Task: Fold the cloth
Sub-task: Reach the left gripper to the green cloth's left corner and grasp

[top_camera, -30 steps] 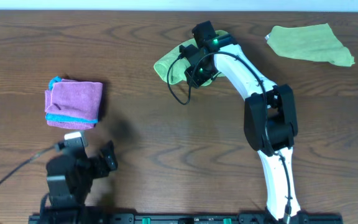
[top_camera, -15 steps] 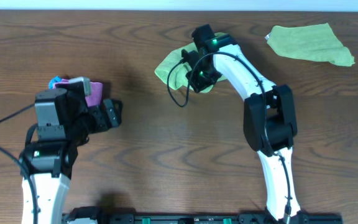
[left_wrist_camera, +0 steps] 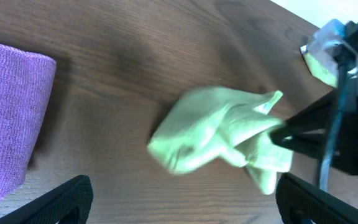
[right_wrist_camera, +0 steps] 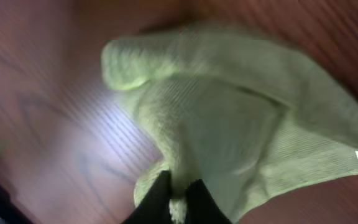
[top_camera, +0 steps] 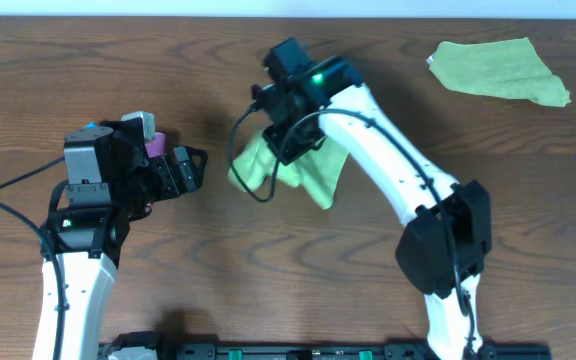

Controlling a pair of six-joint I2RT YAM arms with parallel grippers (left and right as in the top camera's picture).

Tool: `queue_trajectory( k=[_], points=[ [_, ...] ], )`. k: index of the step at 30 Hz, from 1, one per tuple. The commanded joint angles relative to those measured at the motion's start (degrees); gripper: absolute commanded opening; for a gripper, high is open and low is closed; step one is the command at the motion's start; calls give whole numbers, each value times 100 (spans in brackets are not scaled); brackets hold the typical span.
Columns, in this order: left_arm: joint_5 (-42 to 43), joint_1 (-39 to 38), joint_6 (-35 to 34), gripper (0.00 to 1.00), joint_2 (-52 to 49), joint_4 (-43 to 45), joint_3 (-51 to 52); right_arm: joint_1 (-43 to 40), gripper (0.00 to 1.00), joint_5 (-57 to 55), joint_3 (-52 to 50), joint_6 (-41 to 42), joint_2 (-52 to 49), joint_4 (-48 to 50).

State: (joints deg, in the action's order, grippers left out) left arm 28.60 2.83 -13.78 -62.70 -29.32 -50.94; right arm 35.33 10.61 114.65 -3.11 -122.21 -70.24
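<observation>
The cloth (top_camera: 313, 180), bunched near the table's middle with its long axis roughly 9-to-3 o'clock, is pinched in the clenched right gripper (right_wrist_camera: 180, 194) and lies near, at 3 o'clock from, the spread-open left gripper (top_camera: 192, 168).

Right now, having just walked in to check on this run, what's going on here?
The right gripper is shut on the cloth, which is bunched up near the middle of the table, not yet folded. The left gripper is open and empty, pointing at the cloth, with a pink cloth beside it. Another green cloth lies far right.
</observation>
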Motion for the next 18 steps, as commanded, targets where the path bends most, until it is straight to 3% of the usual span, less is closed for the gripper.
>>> queue_trajectory(
  k=[1, 4, 9, 15, 18],
  points=[
    [122, -26, -66, 96, -9, 17, -131, 85, 38, -638, 63, 94, -17, 155],
    [153, -24, -68, 95, -9, 17, -131, 20, 56, -739, 63, 92, -17, 190],
    [229, -26, -63, 95, -9, 20, -131, -225, 70, -772, 63, 306, -15, -70],
    [949, -26, -70, 95, -20, 63, -131, -903, 71, -824, 63, 363, -17, -4],
    [955, -31, -170, 95, -37, 63, -131, -1360, 70, -492, 61, 892, -17, -37]
  ],
)
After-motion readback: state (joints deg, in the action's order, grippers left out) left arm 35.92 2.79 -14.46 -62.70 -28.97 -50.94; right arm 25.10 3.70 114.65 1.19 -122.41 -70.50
